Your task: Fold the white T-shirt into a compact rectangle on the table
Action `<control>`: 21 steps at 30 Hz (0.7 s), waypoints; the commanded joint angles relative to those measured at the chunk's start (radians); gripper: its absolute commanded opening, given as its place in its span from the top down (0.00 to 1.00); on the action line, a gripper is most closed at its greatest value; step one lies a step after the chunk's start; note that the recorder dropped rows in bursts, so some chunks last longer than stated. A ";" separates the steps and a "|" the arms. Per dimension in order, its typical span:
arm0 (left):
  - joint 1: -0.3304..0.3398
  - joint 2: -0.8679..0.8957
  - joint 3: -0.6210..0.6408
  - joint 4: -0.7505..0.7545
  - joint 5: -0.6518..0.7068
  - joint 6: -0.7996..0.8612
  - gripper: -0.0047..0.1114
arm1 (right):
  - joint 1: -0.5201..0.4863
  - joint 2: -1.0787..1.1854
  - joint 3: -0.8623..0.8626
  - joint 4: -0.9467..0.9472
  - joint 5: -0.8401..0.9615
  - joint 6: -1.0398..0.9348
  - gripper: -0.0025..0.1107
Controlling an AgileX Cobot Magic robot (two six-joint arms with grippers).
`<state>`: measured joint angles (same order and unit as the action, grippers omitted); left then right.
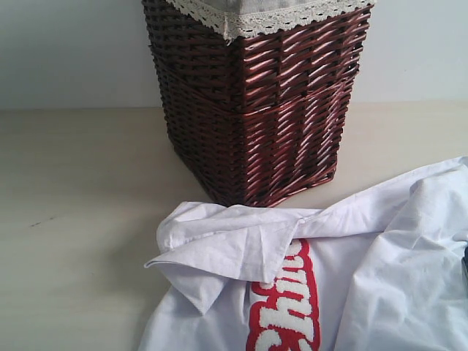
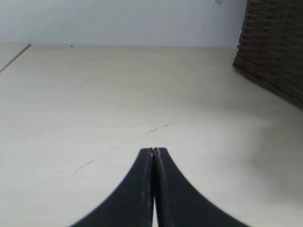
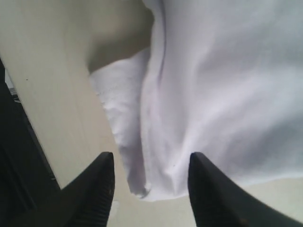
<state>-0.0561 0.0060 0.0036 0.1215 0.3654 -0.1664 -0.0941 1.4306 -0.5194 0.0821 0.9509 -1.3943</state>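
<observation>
T-shirt, white, lies crumpled on table. Red-banded lettering faces up, and a bunched fold sits just beside the base of the wicker basket. Basket stands upright with its lace-edged liner turned over the rim; contents cannot be seen.

Right gripper: jaws stand wide apart. A hem corner of the T-shirt lies between them, unpinched, and the rest of the cloth spreads beyond the tips.

Left gripper: jaws pressed together tip to tip. Bare table lies beyond the tips, with a basket corner farther ahead.
</observation>
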 commanded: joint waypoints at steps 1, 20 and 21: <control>0.000 -0.006 -0.004 0.001 -0.007 0.003 0.96 | 0.001 0.044 -0.006 -0.008 -0.015 0.011 0.58; 0.000 -0.006 -0.004 0.001 -0.007 0.003 0.96 | 0.001 0.016 -0.079 0.064 -0.261 0.062 0.98; 0.000 -0.006 -0.004 0.001 -0.007 0.003 0.96 | 0.001 0.007 -0.090 0.091 -0.301 0.062 0.98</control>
<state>-0.0561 0.0060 0.0036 0.1215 0.3654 -0.1664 -0.0941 1.4683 -0.5730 0.1153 0.7468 -1.3339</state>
